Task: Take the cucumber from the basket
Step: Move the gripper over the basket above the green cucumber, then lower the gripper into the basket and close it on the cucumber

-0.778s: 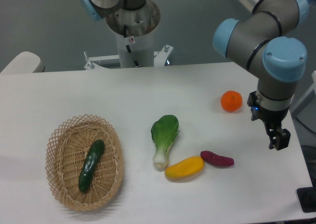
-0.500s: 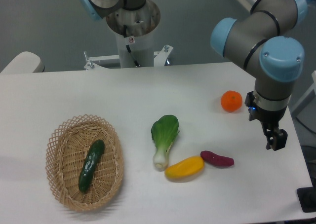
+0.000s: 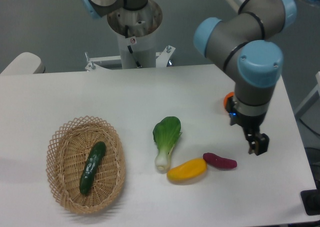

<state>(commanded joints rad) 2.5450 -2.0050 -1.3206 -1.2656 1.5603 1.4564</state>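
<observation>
The cucumber (image 3: 92,167) is seen lengthwise in the basket (image 3: 60,137), far across the desk (image 3: 150,97) from the pincer (image 3: 257,146), which is open and empty.

Cucumber (image 3: 92,167): dark glossy green. Basket (image 3: 114,149): tan wicker, open lattice rim. Bok choy (image 3: 166,139): green leaf, pale stem. Fruit (image 3: 186,170): yellow. Sweet potato (image 3: 220,161): purple. Tabletop (image 3: 150,97): plain white. Gripper (image 3: 257,146): black. Arm (image 3: 250,47): grey, light-blue caps.
</observation>
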